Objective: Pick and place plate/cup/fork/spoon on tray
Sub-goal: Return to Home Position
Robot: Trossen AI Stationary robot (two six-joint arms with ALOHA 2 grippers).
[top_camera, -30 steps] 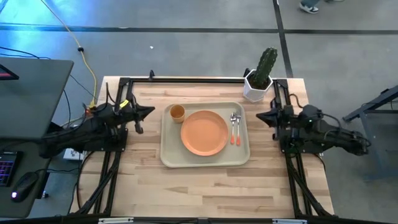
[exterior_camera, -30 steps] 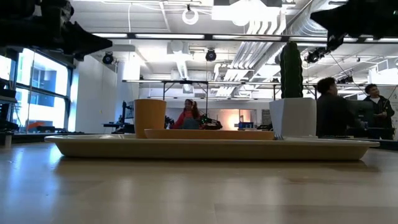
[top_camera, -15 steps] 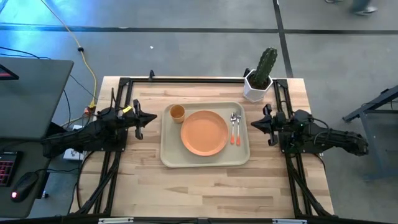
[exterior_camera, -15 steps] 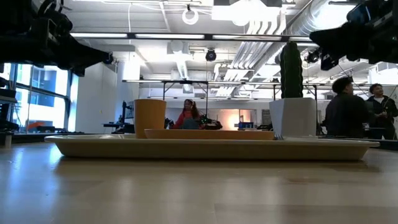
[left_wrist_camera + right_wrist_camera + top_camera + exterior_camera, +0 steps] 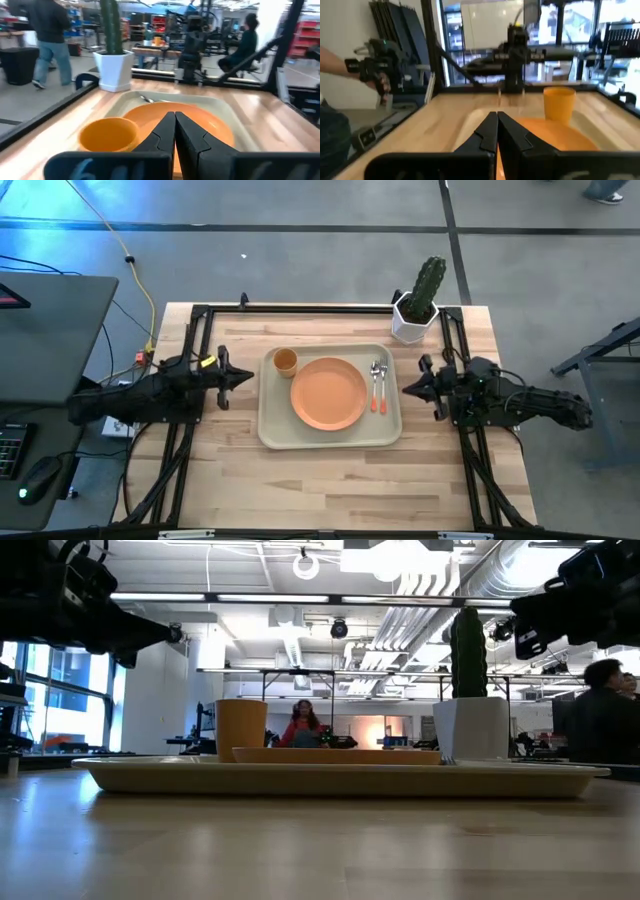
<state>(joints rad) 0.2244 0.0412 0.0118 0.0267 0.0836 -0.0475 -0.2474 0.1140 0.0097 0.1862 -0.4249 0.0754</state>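
Both arms are basically all black, chunky jointed segments on black tube frames bolted along the table's sides. The left gripper (image 5: 240,377) ends in two dark tapered fingers (image 5: 162,134) with notched, stepped inner edges, and there's a small yellow tag on that arm just behind it. The right gripper (image 5: 408,388) has the same matte black wedge fingers (image 5: 485,136), and a broad dark bar crosses behind each pair.
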